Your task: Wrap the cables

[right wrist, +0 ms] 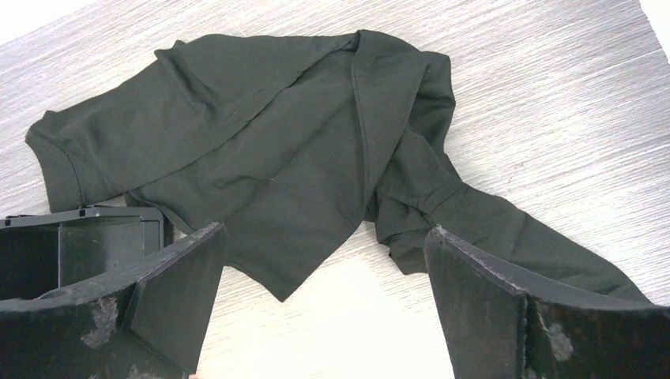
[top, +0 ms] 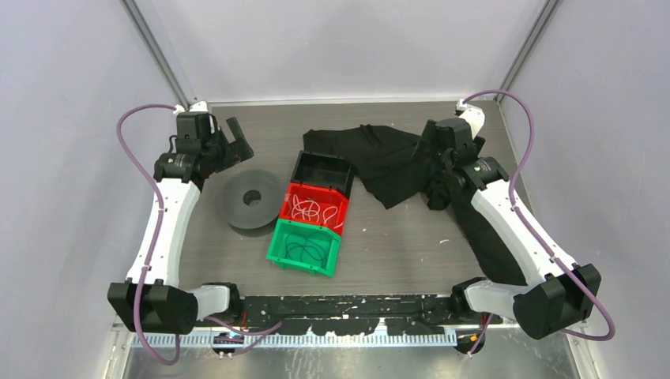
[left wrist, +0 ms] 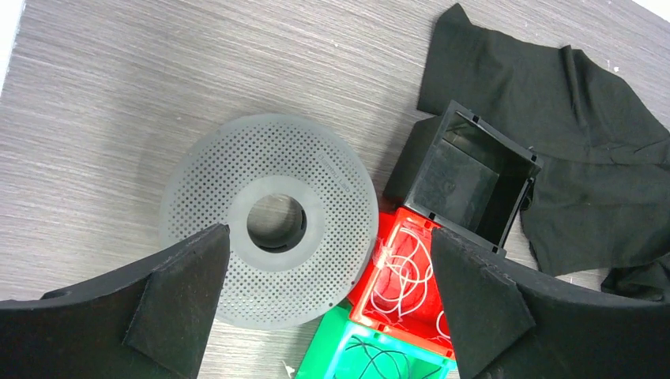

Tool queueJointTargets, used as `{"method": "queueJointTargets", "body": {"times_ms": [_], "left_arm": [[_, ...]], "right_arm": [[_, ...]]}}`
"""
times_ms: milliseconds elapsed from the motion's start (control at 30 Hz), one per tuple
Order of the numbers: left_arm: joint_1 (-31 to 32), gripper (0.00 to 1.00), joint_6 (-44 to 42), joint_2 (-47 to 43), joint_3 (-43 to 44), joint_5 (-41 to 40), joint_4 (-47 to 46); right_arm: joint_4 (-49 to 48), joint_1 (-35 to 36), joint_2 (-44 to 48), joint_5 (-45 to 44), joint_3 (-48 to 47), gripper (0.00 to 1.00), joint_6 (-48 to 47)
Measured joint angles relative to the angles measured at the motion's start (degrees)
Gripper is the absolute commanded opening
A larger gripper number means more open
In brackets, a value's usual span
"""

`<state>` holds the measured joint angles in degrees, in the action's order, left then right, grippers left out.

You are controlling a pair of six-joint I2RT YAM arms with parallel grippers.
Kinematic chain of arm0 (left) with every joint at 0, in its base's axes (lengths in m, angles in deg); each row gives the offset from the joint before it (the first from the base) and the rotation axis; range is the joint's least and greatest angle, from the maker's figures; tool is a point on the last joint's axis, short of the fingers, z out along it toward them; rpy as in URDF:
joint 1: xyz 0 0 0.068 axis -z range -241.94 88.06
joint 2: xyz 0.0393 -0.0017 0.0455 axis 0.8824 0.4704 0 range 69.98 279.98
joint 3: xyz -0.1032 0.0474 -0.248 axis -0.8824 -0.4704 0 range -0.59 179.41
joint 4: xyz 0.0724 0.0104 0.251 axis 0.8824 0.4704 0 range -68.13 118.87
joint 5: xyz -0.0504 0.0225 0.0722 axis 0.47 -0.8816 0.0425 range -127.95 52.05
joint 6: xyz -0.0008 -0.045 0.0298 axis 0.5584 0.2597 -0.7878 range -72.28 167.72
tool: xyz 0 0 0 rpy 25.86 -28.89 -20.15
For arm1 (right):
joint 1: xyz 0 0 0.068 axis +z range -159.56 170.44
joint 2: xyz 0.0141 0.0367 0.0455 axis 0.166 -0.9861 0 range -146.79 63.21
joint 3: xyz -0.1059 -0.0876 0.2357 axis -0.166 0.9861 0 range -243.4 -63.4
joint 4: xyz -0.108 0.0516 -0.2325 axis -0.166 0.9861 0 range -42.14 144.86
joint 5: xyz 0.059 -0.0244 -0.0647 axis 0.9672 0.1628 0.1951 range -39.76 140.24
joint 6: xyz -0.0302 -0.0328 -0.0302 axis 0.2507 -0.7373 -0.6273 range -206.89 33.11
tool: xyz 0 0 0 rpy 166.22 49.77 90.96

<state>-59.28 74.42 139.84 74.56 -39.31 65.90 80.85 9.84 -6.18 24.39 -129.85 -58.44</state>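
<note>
So, cables point(left wrist: 403, 276): lying tangled in red bin point(top: 316, 188), betw. black bin point(top: 348, 170) & green bin point(top: 300, 260).
Handling: looking light, limp, snag-prone; pinching one raised loop seems best.
Left gripper point(left wrist: 329, 235): gaping wide, holding nothing.
Right gripper point(right wrist: 324, 230): same, hovering over black cloth point(right wrist: 300, 158).

The left gripper point(left wrist: 329, 237) hangs over the wood-grain surface point(left wrist: 118, 103), jaws spread wide and holding nothing. Between its fingers point(left wrist: 182, 300) lies a grey perforated disc point(left wrist: 316, 181) with a round central hole. Touching the disc's right edge is a red bin point(left wrist: 363, 284) holding the white cables point(left wrist: 403, 272). A black bin point(left wrist: 466, 178) sits against its far side, overlapping a black cloth point(left wrist: 553, 103). On the red bin's near side, a green bin point(left wrist: 336, 347) holds dark loops point(left wrist: 379, 359).
</note>
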Motion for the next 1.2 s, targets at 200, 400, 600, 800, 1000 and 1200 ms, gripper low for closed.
{"method": "queueJointTargets", "body": {"times_ms": [200,400,600,800,1000,1200], "left_arm": [[0.0,1.0,0.17,-0.02,0.04,-1.55,0.68],[0.0,1.0,0.33,0.04,0.04,-1.95,1.4],[0.0,1.0,0.0,0.24,0.04,-0.72,2.82],[0.0,1.0,0.04,-1.49,-1.95,-0.57,3.52],[-0.04,1.0,3.8,-5.42,-6.1,3.13,6.32],[-0.04,1.0,13.51,-12.33,-13.73,2.86,13.88]], "right_arm": [[0.0,0.0,0.0,0.26,0.0,1.0,0.02],[0.0,0.0,0.0,0.48,0.0,0.99,0.02],[-0.02,0.0,0.0,1.31,0.0,1.0,0.02],[-0.57,0.0,0.0,3.48,0.15,1.0,0.13],[-2.38,1.14,0.02,6.86,1.64,1.0,0.28],[-3.63,5.29,-0.04,9.22,2.73,1.0,0.61]]}}
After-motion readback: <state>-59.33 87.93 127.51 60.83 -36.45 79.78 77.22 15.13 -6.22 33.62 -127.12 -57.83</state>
